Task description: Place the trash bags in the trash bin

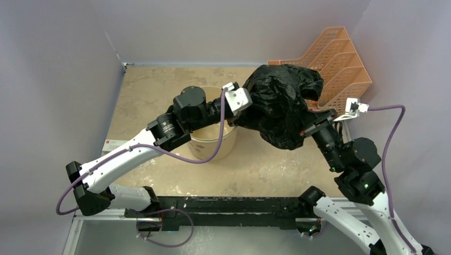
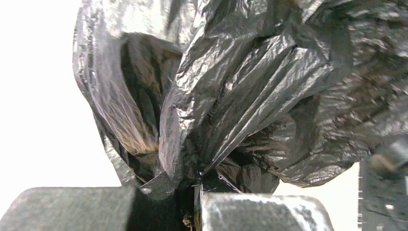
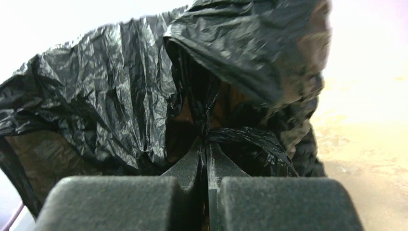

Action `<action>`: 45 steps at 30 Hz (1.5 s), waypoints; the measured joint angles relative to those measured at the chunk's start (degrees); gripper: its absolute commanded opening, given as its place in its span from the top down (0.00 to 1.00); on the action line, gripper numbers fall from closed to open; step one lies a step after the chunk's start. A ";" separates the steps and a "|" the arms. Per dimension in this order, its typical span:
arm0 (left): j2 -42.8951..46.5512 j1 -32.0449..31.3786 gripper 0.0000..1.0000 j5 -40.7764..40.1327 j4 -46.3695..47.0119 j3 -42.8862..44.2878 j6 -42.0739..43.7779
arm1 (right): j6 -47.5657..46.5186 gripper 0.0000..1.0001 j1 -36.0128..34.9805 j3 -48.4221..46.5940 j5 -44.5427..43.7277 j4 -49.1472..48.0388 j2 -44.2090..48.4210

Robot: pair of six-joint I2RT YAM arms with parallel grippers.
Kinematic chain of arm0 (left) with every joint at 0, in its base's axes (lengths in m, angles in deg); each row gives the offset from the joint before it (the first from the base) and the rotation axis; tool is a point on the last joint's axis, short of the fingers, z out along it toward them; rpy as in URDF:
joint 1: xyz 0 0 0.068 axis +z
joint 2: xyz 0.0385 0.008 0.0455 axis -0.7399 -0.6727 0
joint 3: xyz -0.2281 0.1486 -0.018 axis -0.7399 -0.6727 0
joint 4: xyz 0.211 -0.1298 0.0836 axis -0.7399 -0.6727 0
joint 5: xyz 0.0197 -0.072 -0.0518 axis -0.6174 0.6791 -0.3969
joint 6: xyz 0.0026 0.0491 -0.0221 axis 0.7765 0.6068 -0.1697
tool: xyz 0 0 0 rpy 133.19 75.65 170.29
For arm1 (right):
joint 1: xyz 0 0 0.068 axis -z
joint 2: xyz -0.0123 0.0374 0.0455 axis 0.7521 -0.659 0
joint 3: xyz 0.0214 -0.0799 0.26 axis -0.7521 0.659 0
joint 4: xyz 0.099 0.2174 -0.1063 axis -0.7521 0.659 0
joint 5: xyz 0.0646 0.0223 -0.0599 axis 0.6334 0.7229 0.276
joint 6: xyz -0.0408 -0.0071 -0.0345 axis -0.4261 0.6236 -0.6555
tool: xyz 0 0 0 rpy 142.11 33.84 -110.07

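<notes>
A crumpled black trash bag (image 1: 279, 103) hangs in the air between both arms, to the right of the cream trash bin (image 1: 213, 144). My left gripper (image 1: 245, 112) is shut on the bag's left edge, reaching across above the bin. The film bunches right at its closed fingertips (image 2: 166, 185) in the left wrist view, and the trash bag (image 2: 250, 91) fills that view. My right gripper (image 1: 304, 133) is shut on the bag's lower right side; in the right wrist view a twisted strip of trash bag (image 3: 120, 96) is pinched at the gripper (image 3: 207, 144). Part of the bin is hidden under my left arm.
An orange mesh desk organiser (image 1: 340, 66) stands at the back right, just behind the bag. Grey walls close in the beige table (image 1: 266, 167) on the left, back and right. A white card (image 1: 114, 144) lies at the left edge.
</notes>
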 measured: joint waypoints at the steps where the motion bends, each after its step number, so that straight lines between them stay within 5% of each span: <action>1: 0.00 0.35 1.00 -1.20 -0.35 0.50 1.20 | -0.07 1.00 0.00 0.26 0.96 -0.61 -0.35; 16: 3.91 1.42 1.00 -10.34 -4.70 7.15 7.89 | -0.42 1.00 0.00 1.55 10.05 -6.58 -4.46; 31: 12.07 9.86 1.00 -18.62 -16.24 -6.82 -3.87 | -0.83 1.00 0.00 0.81 12.17 -6.27 -13.38; 45: 18.69 16.81 1.00 -17.07 -21.44 -7.89 -9.33 | -5.38 1.00 0.00 -12.20 18.05 -7.91 -25.51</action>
